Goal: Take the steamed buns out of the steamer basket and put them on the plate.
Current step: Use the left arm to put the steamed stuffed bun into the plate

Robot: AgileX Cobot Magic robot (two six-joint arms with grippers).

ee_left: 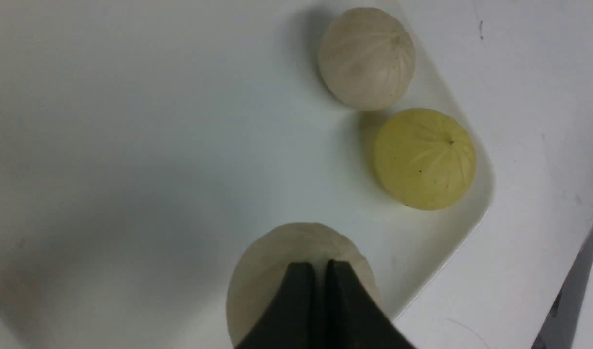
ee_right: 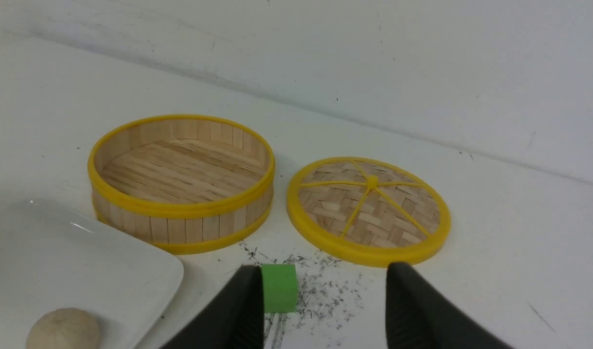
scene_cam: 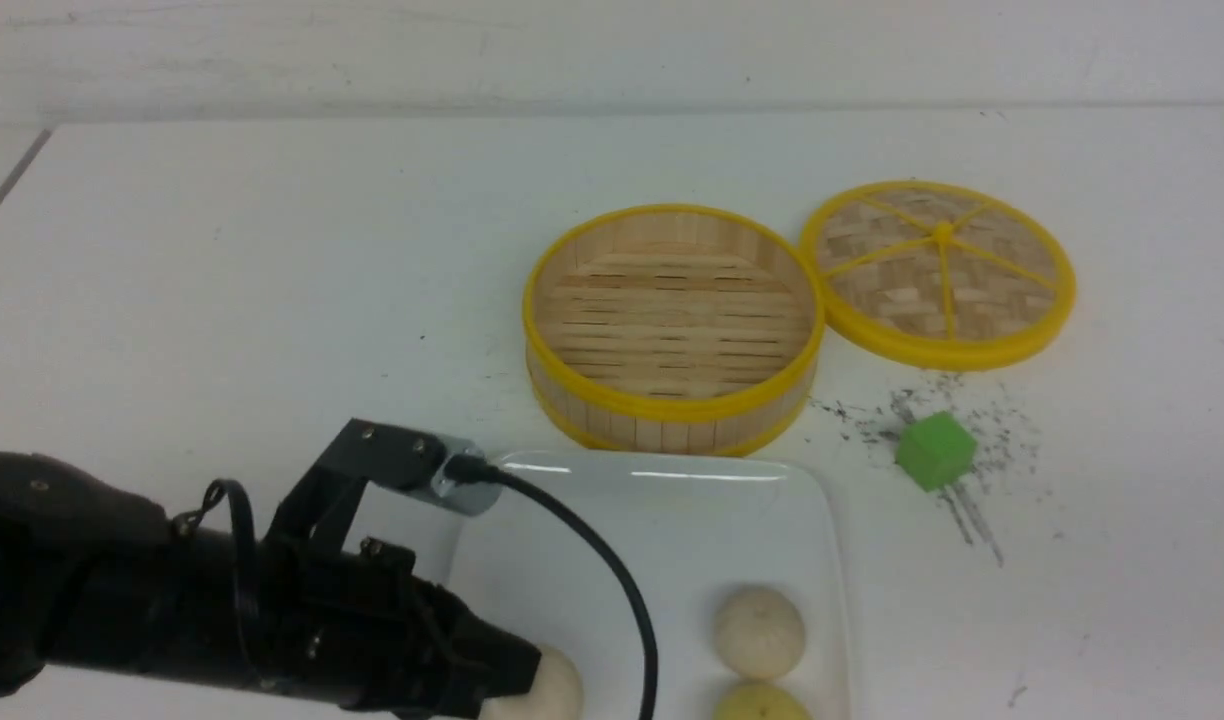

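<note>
All three buns are out of the steamer basket (scene_cam: 672, 425), which I see bare down to its slats at the centre of the front view. Two of them rest on the plate (scene_cam: 672, 480) at the lower right of that view, an off-white bun (scene_cam: 759, 630) with the yellow bun (scene_cam: 762, 703) just below it, near each other but apart. The third bun (ee_left: 257, 276) is the one that matters. In the left wrist view it lies right under the tips of the left claw (ee_left: 319, 264), close to the plate's edge. The fingers are pressed together over its crown. I cannot tell whether they nip a fold of dough or only touch it. The bun is round, so it has no long axis to line up with, and its pleated top faces up toward the claw. I judge the next move to be an opening of the left claw, the nearer one. The right claw (ee_right: 325, 300) hangs spread and holds nothing, well short of the green cube (ee_right: 279, 287), with the lid (ee_right: 369, 208) beyond it.
</note>
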